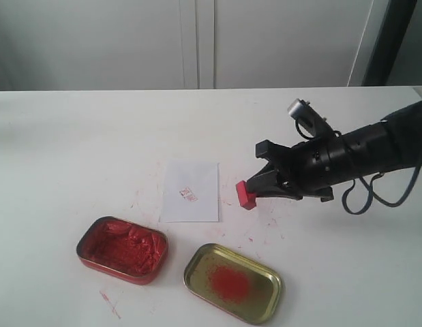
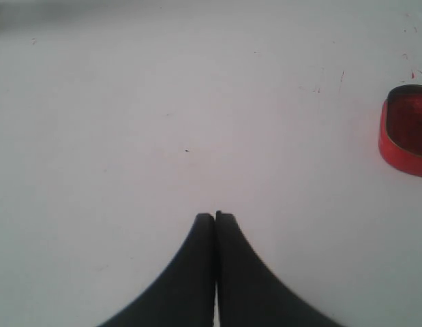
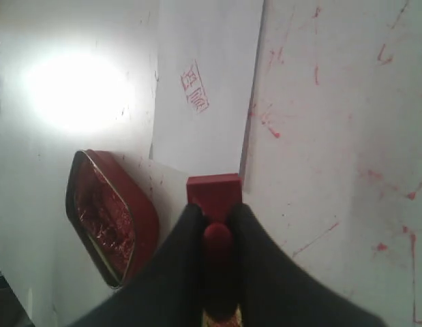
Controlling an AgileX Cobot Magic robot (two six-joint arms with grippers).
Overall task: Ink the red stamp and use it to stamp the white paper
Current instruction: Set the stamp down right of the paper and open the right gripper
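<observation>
Your right hand [image 1: 260,185] grips the red stamp [image 1: 246,195] by its knob, just beside the white paper [image 1: 191,191]; your left hand [image 2: 215,216] is closed on nothing.

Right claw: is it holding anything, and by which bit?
Yes. The right gripper holds the red stamp by its knob handle, with the square base poking out past the fingertips. The left gripper is shut on nothing.

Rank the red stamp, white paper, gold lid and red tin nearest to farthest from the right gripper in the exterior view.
1. The red stamp, held by the right gripper.
2. The white paper, just left of it.
3. The gold lid, lower down, toward the camera.
4. The red tin, farthest left.
</observation>
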